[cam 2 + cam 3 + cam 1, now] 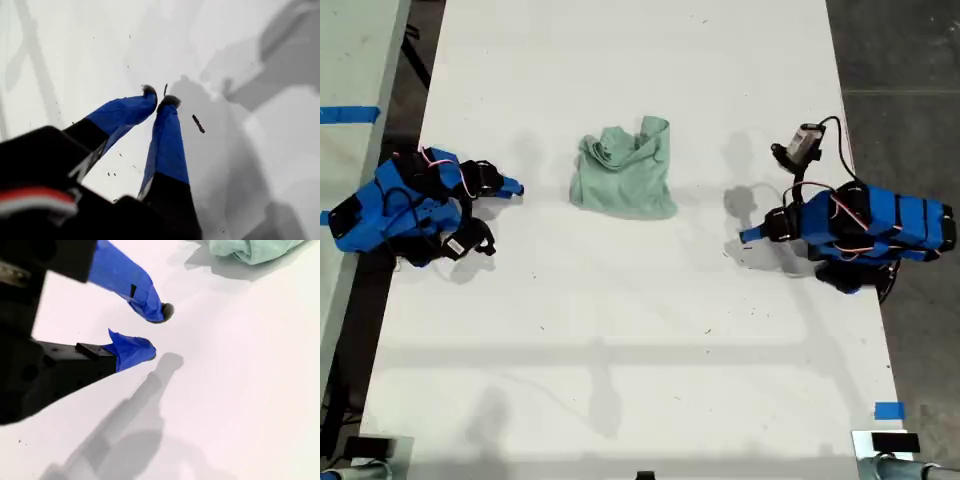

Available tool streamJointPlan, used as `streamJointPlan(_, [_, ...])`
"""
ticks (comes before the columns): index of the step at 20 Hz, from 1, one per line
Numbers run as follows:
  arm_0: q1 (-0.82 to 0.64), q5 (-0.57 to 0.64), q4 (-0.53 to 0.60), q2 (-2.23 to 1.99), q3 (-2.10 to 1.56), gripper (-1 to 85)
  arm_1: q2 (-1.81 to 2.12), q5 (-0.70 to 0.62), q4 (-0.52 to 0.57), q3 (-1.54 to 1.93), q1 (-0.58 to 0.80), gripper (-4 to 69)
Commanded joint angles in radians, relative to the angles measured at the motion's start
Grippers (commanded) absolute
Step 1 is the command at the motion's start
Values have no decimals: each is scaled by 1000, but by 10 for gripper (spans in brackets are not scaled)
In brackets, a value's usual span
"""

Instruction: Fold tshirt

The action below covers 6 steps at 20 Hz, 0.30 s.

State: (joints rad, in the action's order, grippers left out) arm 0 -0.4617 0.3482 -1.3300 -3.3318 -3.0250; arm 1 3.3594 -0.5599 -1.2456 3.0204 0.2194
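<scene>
Exterior view: crumpled tshirt (623,172) on table (620,330); first hand (159,98) pressed together, second hand (156,331) spread.

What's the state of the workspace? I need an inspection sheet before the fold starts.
Surface: white table, a few dark specks.
Job's things: tshirt crumpled in a heap mid-table, no gripper touching it.
Clutter: nothing seen.
Grippers: my first gripper nearly closed, empty; my second gripper open, empty.
Cables: black cable looping above the arm at the exterior view's right.
Surroundings: grey floor; blue tape scrap at the table's edge.
</scene>
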Motion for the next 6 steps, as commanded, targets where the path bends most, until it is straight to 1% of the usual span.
streamJointPlan(1, [-21,5,-66,0,8,68,5,-20,9,-18,-5,26])
streamJointPlan(6, [-18,5,-66,0,8,68,5,-20,9,-18,-5,26])
